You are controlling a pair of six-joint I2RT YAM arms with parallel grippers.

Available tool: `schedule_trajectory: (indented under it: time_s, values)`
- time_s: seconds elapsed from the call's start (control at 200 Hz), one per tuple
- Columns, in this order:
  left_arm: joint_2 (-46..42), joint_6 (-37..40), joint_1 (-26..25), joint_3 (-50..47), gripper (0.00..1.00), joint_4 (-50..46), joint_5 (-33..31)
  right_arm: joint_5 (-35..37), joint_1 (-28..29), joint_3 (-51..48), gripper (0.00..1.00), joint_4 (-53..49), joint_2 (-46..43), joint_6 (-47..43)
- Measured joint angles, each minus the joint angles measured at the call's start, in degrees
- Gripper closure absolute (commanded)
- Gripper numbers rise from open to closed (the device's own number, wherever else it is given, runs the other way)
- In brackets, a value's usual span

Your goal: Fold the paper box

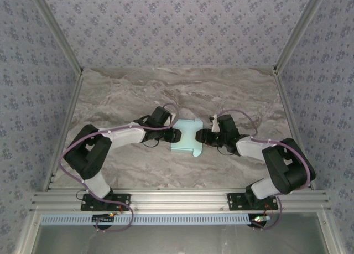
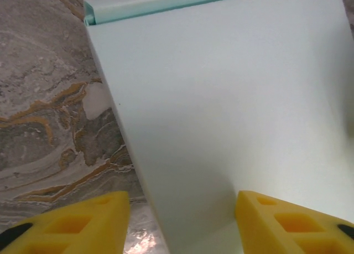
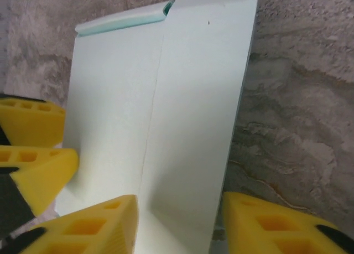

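paper box (image 1: 187, 135) on table (image 1: 121, 93), between left arm (image 1: 124, 135) and right arm (image 1: 251, 146)

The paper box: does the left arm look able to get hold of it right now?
Probably yes. The left gripper is at the edge of the paper box, fingers either side of it, nothing blocking. The right gripper is at the opposite edge, out of the way.

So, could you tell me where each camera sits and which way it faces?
Top external: above and behind the arm bases, looking down on the table; both arms show, left gripper and right gripper flanking the paper box.
Left wrist: on the left arm, looking along its yellow fingers at the paper box.
Right wrist: on the right arm, facing back toward the left gripper, whose fingers show beside its own.
Shared: every view has the paper box.
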Motion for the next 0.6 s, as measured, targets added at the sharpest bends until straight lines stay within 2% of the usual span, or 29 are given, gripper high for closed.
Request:
schedule_trajectory:
  time_s: [0.135,0.31,0.6]
  values:
    - [-0.4,-2.7,1.4,-2.0,0.51,3.1,2.8,-0.5,-0.4,-1.3,0.79,3.0,0.0,2.1]
    - [-0.4,-5.0,3.7,-4.0,0.51,6.0,6.9,-1.6,-0.6,-3.0,0.91,8.8,0.0,5.8]
    - [-0.3,-6.6,5.9,-4.6,0.51,8.2,11.8,-1.4,0.7,-3.7,0.94,11.4,-5.3,10.1]
